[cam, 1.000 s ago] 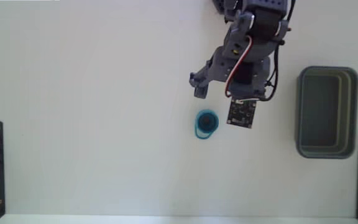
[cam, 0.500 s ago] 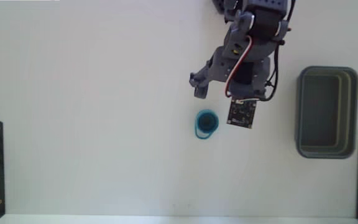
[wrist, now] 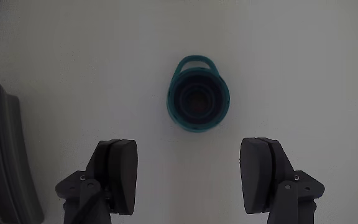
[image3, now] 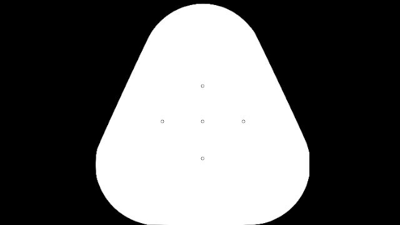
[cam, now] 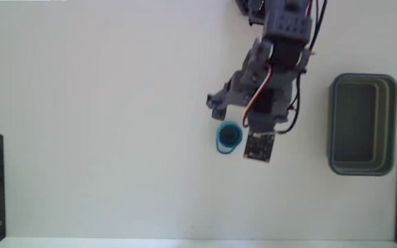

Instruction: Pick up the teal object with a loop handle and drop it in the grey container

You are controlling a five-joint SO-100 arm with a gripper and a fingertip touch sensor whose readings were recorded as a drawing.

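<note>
On white table, fixed view: teal loop-handled cup lay just beside the gripper, grey container well apart at right | wrist view: fingers spread wide, holding nothing, cup ahead between them | advice: descend centred, straddle the round body, not the loop.

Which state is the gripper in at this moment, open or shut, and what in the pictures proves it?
Open. In the wrist view the gripper has its two fingers set wide apart, bare table between them, with the teal object lying ahead, untouched.
</note>
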